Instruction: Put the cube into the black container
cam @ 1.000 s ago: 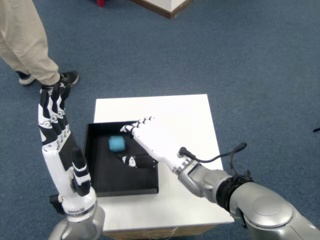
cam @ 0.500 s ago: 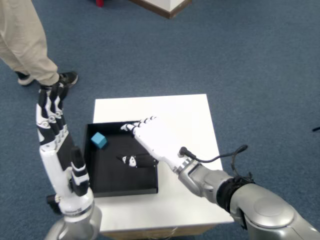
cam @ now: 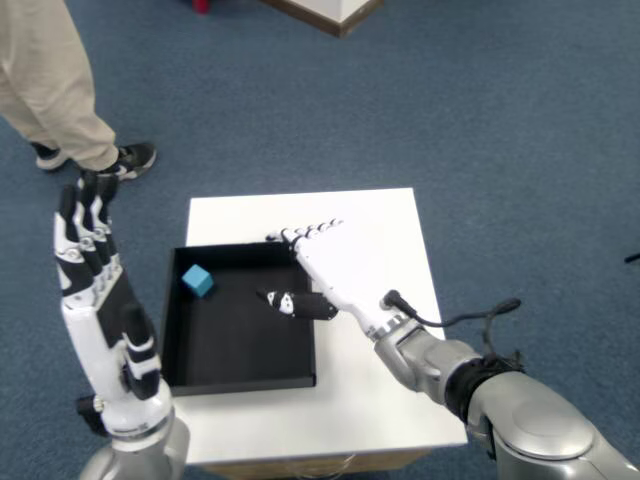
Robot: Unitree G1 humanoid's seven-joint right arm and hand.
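A small blue cube (cam: 197, 281) lies inside the black container (cam: 240, 372), near its far left corner. The container sits on the left half of a white table (cam: 370, 230). My right hand (cam: 325, 270) hovers open over the container's right edge, fingers stretched flat toward the far side and thumb pointing left over the tray floor. It holds nothing and is well to the right of the cube. The left hand (cam: 95, 290) is raised, open, off the table's left side.
A person's leg and black shoe (cam: 125, 160) stand on the blue carpet beyond the table's left corner. A pale box corner (cam: 335, 12) sits at the top edge. A black cable (cam: 470, 315) runs along my right wrist.
The cube, blurred in mid-air a second ago, has come to rest in the container's far left corner. My right hand has drawn back to the right; the left arm has shifted left.
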